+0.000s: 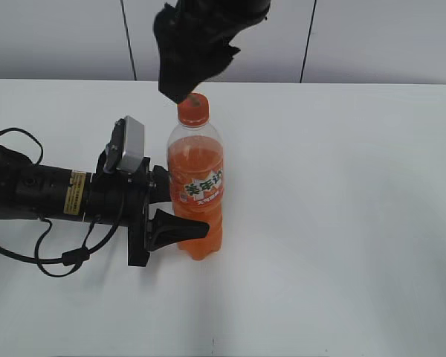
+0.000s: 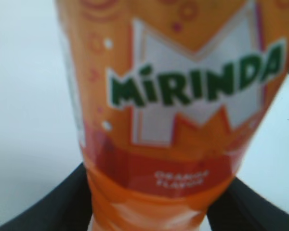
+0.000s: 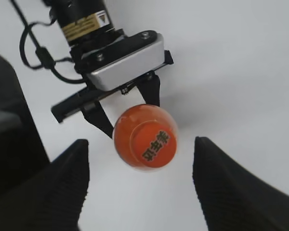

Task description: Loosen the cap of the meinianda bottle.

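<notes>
Upright on a white table point(image 1: 342, 223): a clear bottle point(image 1: 196, 186) of orange drink, a little left of centre in the exterior view, with a green, white and orange label and an orange cap point(image 1: 193, 106) on its neck.

Reaching in low from the left: the left arm, lying nearly flat along the table, its left gripper point(image 1: 184, 208) clamped on the bottle's lower half, one black finger point(image 1: 175, 227) pressed against the near side at the base of the label. Seen up close and blurred from the left wrist: the label filling the picture, reading "MIRINDA" in green letters on white, with the dark fingers at both bottom corners hugging the bottle's sides.

Hanging from above at the top of the exterior view: the right arm, its black right gripper point(image 1: 184, 93) just at the cap. Seen from the right wrist, looking straight down: the cap point(image 3: 152, 143) with dark print on top, centred between two wide-apart black fingers point(image 3: 67, 183), clear white gaps on either side, so spread open and not touching the cap.
</notes>
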`<state>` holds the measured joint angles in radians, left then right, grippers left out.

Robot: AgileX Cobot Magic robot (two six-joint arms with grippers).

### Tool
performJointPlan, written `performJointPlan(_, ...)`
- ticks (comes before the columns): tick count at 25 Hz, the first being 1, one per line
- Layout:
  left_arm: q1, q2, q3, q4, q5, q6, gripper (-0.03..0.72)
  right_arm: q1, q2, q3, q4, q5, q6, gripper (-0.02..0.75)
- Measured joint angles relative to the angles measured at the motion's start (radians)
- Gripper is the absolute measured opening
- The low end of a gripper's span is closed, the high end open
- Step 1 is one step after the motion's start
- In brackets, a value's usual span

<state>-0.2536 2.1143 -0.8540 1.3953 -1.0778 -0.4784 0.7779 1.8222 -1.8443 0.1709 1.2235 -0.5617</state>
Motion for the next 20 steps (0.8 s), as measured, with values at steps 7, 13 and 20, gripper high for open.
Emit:
performJointPlan(7, 0.0, 0.0, 0.0, 0.0, 0.0, 0.0, 0.415, 0.0, 0.0, 0.0, -0.064, 0.0, 0.697, 0.506)
performJointPlan(13, 0.0, 0.0, 0.0, 0.0, 0.0, 0.0, 0.415, 0.0, 0.003, 0.0, -0.101, 0.0, 0.809, 0.506)
performJointPlan(20, 0.0, 0.0, 0.0, 0.0, 0.002, 0.0, 0.415, 0.0, 0.04, 0.0, -0.072, 0.0, 0.813, 0.506)
